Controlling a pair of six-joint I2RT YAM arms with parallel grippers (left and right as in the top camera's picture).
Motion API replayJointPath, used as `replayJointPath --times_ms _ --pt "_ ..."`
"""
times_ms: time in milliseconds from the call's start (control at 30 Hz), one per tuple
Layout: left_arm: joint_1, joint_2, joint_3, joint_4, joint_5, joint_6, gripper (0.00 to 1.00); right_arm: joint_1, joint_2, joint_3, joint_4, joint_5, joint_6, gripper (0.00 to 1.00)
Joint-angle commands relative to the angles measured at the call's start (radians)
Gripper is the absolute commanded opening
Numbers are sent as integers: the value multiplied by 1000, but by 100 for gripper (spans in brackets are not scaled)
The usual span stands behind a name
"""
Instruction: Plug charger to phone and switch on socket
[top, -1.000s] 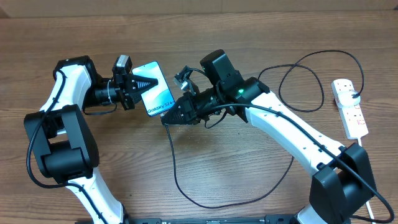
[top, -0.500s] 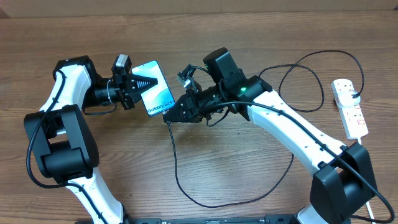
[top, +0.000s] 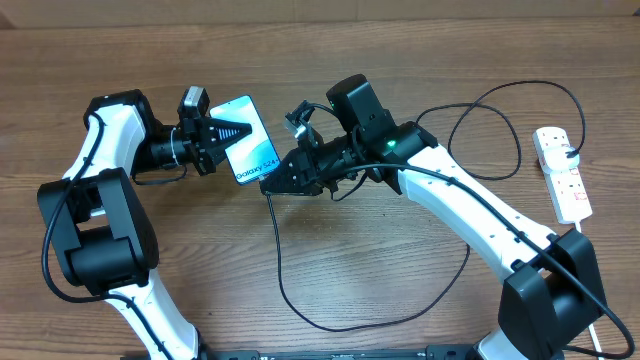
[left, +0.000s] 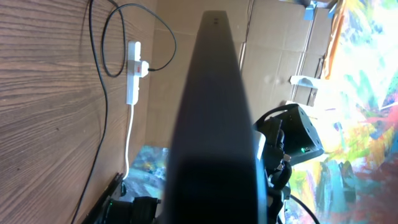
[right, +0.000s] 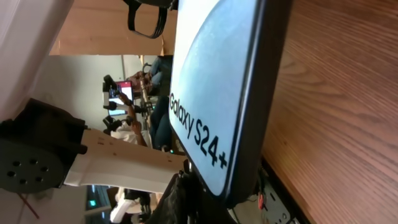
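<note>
The phone (top: 250, 139) has a blue screen reading "Galaxy S24+". My left gripper (top: 222, 135) is shut on its left long side and holds it above the table. It fills the left wrist view (left: 214, 124) as a dark slab, and its screen shows in the right wrist view (right: 214, 93). My right gripper (top: 272, 183) is shut on the charger's connector tip at the phone's near short edge (right: 233, 199). The black charger cable (top: 290, 290) hangs from there and loops across the table. The socket (top: 562, 172), a white power strip, lies at the far right.
The cable makes a wide loop (top: 510, 130) near the socket, where a white plug (top: 572, 153) sits. A white cord (top: 612, 330) runs from the strip to the front right. The socket also shows small in the left wrist view (left: 133, 71).
My right gripper with the connector tip has moved slightly up, closer to the phone's near edge. The left arm and phone have barely moved.
</note>
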Motion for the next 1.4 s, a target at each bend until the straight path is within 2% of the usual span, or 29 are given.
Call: replayJointPath --times_ms 0,467,1367 --pt "-3 -36 16 -4 21 30 4 -13 4 8 16 55 36 4" --pt "-3 -36 16 -5 21 55 4 -13 4 8 97 128 93 4" --pt "-3 -36 15 -5 -13 126 4 -15 34 8 221 227 93 4"
